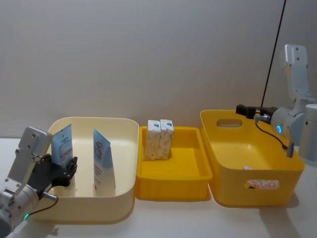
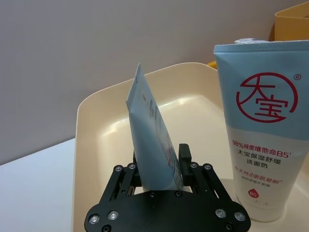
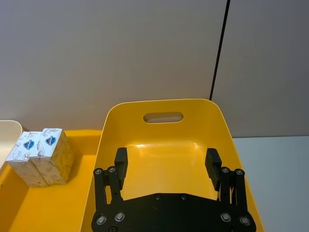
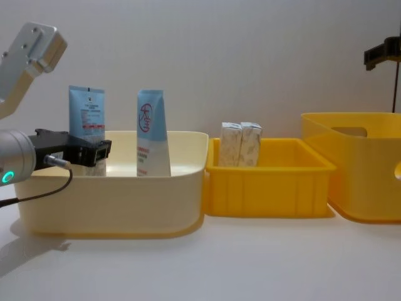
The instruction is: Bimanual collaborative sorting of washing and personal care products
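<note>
While the left gripper (image 2: 159, 162) is still closing its fingers around the lower part of one tube (image 2: 149, 130), that tube stands upright at the 9 o'clock side of the cream bin (image 1: 99, 120). Seen from the head, the bin sits at 8 o'clock on the table. A second tube (image 1: 103, 161) stands free near the bin's middle, toward 3 o'clock from the first one and apart from it, its red mark showing large in the left wrist view. Whether the first tube's base touches the bin floor I cannot tell.

Two cartons (image 1: 159, 140) stand upright, touching side by side, in the 11 o'clock corner of the small yellow tray (image 1: 173, 191), which lies at 6 o'clock, just beside the cream bin.

Over at 4 o'clock is the big yellow bin (image 1: 233, 183). Above its 12 o'clock rim hangs the right gripper (image 3: 166, 162), fingers spread wide, nothing between them.
</note>
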Controlling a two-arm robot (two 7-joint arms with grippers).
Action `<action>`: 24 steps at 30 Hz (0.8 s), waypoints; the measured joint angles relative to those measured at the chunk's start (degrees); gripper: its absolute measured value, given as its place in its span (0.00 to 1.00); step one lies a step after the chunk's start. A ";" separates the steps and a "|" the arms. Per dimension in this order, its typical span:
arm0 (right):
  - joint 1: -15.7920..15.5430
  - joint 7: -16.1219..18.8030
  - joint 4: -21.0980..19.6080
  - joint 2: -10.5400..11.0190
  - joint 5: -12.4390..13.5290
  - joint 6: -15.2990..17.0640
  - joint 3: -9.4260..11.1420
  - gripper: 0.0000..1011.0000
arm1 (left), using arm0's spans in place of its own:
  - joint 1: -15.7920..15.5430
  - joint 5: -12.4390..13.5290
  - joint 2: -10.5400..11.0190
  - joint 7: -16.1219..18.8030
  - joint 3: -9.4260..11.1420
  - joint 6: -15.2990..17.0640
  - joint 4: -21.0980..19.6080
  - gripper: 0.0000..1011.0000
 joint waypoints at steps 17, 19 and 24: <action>0.00 0.00 0.00 0.00 0.00 0.00 0.00 0.99 | -0.14 0.05 -0.04 -0.14 0.00 0.00 0.19 0.32; 0.00 0.00 0.00 0.00 0.00 0.00 0.00 0.99 | -0.15 0.05 -0.04 -0.14 0.00 -0.01 0.20 0.31; 0.00 0.00 0.00 0.00 0.00 0.00 0.00 0.99 | -0.18 0.05 -0.04 -0.15 0.00 -0.01 0.23 0.31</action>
